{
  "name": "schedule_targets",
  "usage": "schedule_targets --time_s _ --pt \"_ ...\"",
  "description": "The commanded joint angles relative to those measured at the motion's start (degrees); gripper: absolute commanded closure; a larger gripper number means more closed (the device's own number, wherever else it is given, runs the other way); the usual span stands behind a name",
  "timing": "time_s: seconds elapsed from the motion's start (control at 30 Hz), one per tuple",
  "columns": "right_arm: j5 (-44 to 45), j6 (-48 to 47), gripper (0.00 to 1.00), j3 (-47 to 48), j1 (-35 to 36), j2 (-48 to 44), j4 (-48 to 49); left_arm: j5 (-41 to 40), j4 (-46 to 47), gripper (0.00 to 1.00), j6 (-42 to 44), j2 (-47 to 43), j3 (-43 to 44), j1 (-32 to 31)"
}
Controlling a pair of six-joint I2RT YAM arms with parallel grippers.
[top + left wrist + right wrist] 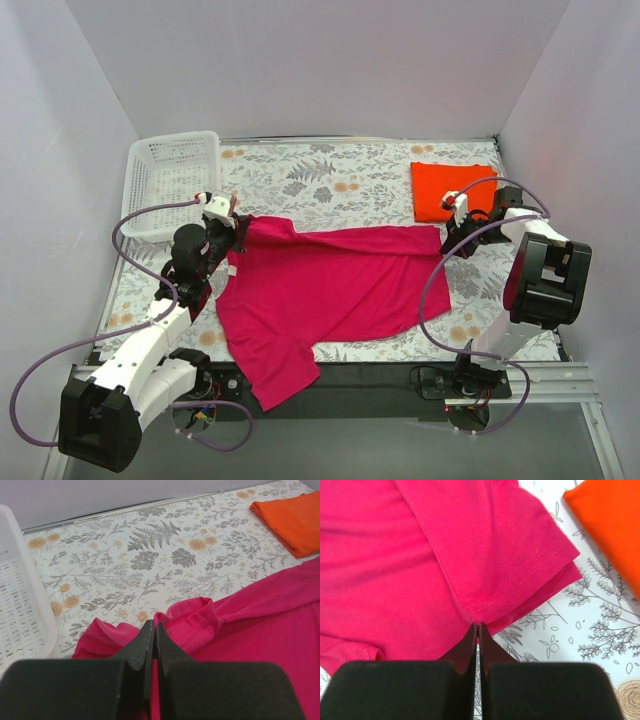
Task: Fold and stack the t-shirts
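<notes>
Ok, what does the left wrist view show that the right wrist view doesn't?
Left wrist only: the white basket and bunched folds of the pink t-shirt. Right wrist only: that shirt's stitched edge at the jaws. Both: the pink t-shirt, the folded orange t-shirt, the floral tablecloth, and jaws shut on pink cloth.

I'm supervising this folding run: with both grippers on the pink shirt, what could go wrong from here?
1. The right gripper looks closed on only the very edge of the pink t-shirt by the bottom hem; that bite may slip on lifting.
2. The folded orange t-shirt lies close beside it; a swing could rumple it.
3. One sleeve overhangs the near edge of the table and may snag.
</notes>
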Motion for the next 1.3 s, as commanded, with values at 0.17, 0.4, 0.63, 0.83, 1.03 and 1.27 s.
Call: schedule_targets --time_s 0.17,0.4,0.63,0.83,1.03,1.27 --pt "3.24 -2.39 0.99 0.46 -0.43 2.41 -2.03 -0.15 -0.86 1.00 1.59 -2.20 -0.49 -0.18" --pt "1.13 0.07 0.97 2.04 -0.52 3.99 -1.50 2.05 -2.27 1.00 2.64 -3.08 -0.84 -0.27" --pt "1.13 2.09 0.98 2.31 -0.52 3.91 0.26 3.72 -3.94 1.00 2.91 -2.37 -0.32 -0.45" --pt "1.04 3.41 0.98 2.83 -0.52 4.00 1.31 3.72 -5.78 1.00 2.73 -1.06 0.30 -0.89" --pt "0.87 4.12 0.98 3.36 -0.52 4.08 1.66 3.02 -8.50 1.00 2.20 -0.70 1.09 -1.33" --pt "0.69 4.03 0.95 3.36 -0.52 4.26 1.58 2.31 -12.46 1.00 2.03 -0.53 2.32 -1.85"
